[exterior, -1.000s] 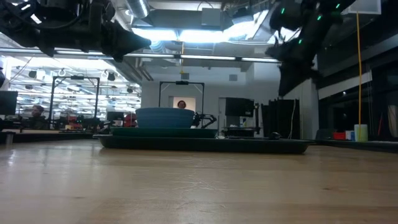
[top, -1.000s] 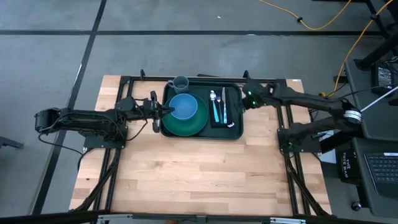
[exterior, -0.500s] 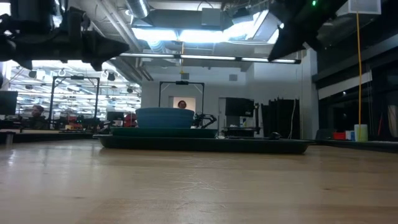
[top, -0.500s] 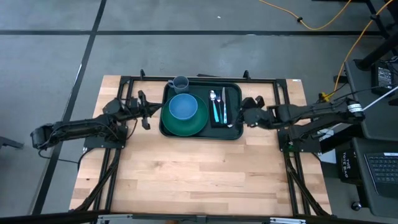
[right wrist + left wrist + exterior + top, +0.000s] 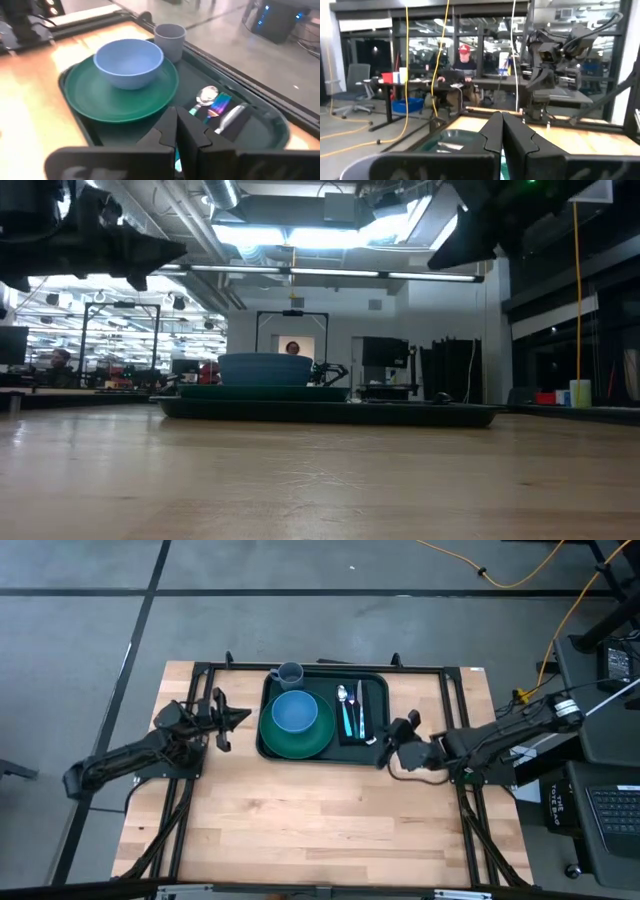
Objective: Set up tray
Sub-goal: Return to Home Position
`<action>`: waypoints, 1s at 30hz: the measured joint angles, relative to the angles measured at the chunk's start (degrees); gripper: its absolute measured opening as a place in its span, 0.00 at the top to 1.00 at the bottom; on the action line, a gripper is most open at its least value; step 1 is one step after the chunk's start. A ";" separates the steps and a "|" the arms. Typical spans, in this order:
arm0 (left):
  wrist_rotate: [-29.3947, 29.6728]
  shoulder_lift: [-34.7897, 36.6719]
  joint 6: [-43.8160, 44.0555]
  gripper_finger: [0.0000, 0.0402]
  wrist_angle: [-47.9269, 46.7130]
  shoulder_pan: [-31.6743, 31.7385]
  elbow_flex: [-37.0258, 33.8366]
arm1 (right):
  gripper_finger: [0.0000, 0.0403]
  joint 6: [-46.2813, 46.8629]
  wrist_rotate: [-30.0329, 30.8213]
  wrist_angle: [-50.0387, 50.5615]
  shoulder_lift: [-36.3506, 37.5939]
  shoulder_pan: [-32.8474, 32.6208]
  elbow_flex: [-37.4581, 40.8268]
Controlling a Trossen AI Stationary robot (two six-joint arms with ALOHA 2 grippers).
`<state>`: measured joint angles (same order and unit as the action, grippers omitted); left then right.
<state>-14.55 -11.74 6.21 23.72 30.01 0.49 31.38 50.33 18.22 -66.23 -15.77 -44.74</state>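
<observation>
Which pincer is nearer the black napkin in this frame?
Right. The right pincer is by the right edge of the tray, close to the black napkin; the left pincer is off its left edge, with the green plate between it and the napkin.

Green plate (image 5: 312,742), round, used as reference. Blue bowl (image 5: 294,712) sits on plate, slightly toward its far side. Grey cup (image 5: 290,673) upright, just beyond plate's far edge. Black napkin (image 5: 343,737) just right of plate, cutlery lying lengthwise on it: spoon (image 5: 207,94) nearest plate, knife (image 5: 359,698) farthest. Wooden table (image 5: 300,820) spreads all round plate. Yellow cable (image 5: 520,580) on grey floor, well beyond plate, far right. Laptop (image 5: 612,815) well right of plate, off the table.
</observation>
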 joint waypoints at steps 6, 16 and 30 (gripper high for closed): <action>0.40 10.69 1.04 0.99 -12.26 0.25 0.00 | 0.98 -5.07 1.07 -11.75 0.00 -2.35 5.73; 1.22 11.72 0.83 1.00 -15.11 0.08 -0.02 | 0.98 -17.13 0.83 -18.50 2.15 -5.48 5.91; 7.47 11.75 -1.43 0.99 -17.54 -8.26 0.00 | 0.98 -33.06 -0.23 -42.72 8.70 -9.67 20.12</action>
<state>-7.08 0.01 4.78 6.17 21.75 0.49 -1.68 50.10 -24.50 -57.53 -25.44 -24.62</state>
